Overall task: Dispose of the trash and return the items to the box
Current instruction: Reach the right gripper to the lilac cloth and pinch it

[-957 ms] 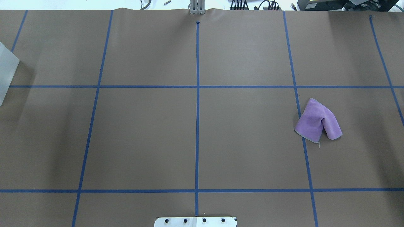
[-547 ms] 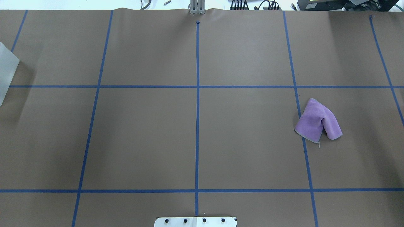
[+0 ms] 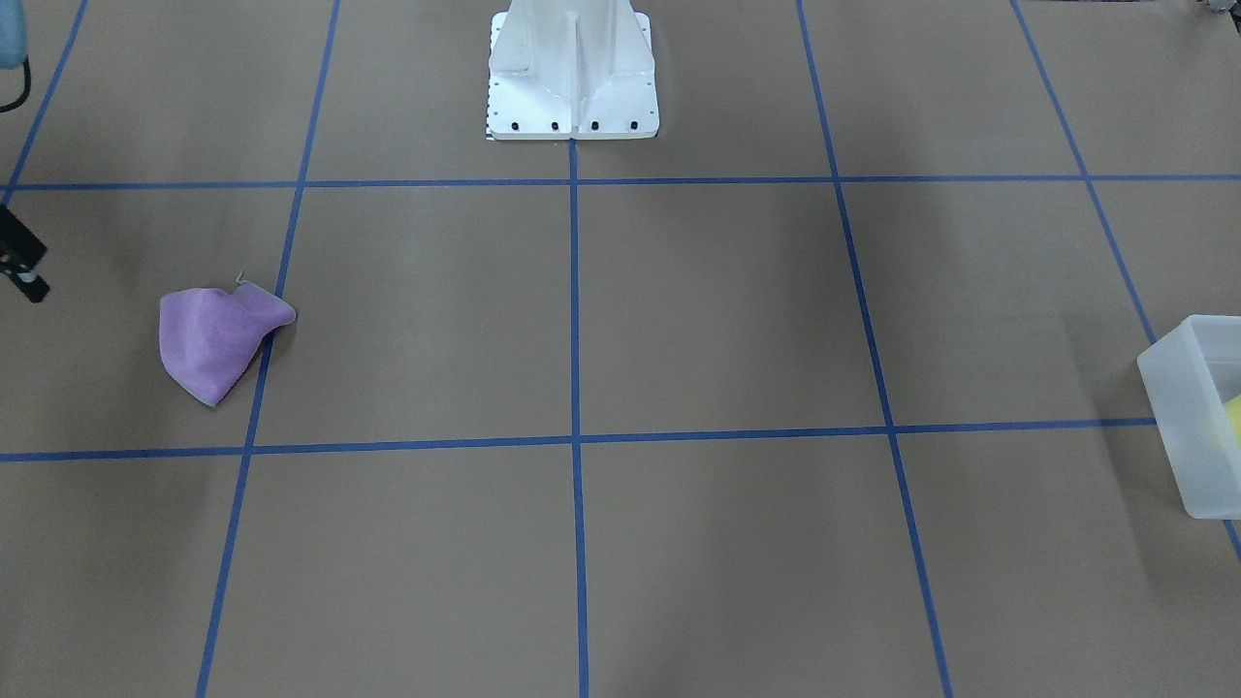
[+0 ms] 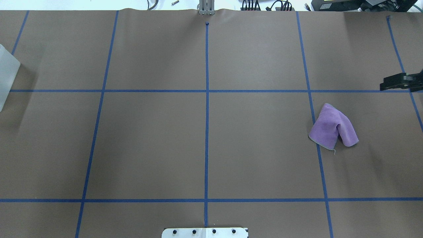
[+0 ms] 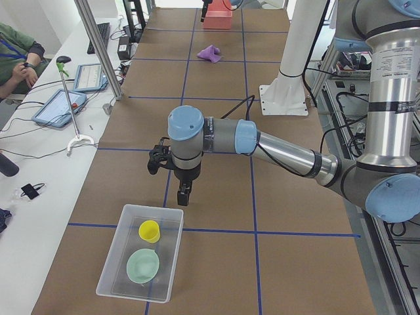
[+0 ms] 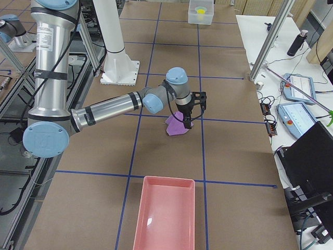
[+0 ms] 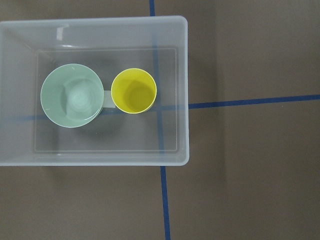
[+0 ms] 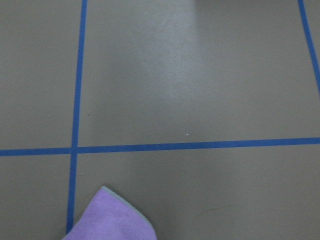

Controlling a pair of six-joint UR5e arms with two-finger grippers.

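Right end effector (image 4: 388,84) newly in view, apart from cloth (image 4: 333,127)

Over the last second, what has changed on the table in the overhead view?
The right gripper has come into view at the right edge, reaching in toward the table's middle, on the far side of the purple cloth and apart from it. Nothing was taken hold of or let go. The cloth and the box at the left edge lie as they did.

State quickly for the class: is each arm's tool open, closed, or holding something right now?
Left tool: cannot be told; only a side view shows it.
Right tool: cannot be told; too little of it shows.
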